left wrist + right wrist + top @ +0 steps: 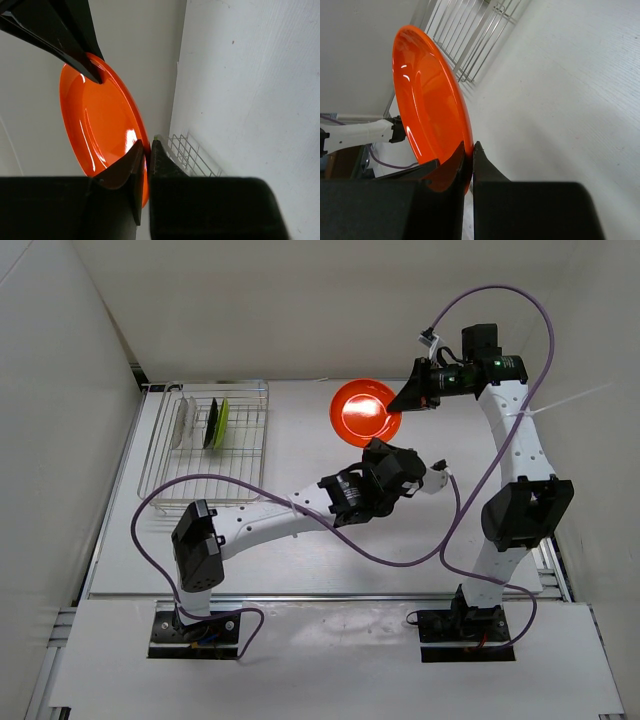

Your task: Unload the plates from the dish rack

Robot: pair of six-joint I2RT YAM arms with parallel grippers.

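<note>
The orange plate (366,412) is held above the table, right of the dish rack (160,455), gripped from two sides. My left gripper (377,445) is shut on its near rim; the left wrist view shows the jaws (148,150) pinching the plate (100,120). My right gripper (405,402) is shut on its right rim; the right wrist view shows the jaws (470,150) on the plate (427,115). The clear plate (180,423), black plate (211,425) and lime green plate (221,423) stand on edge in the rack.
The rack sits at the table's far left, near the left wall. Part of it shows in the left wrist view (192,157) and the right wrist view (465,35). Purple cables loop over the table's middle (400,558). A back wall borders the table.
</note>
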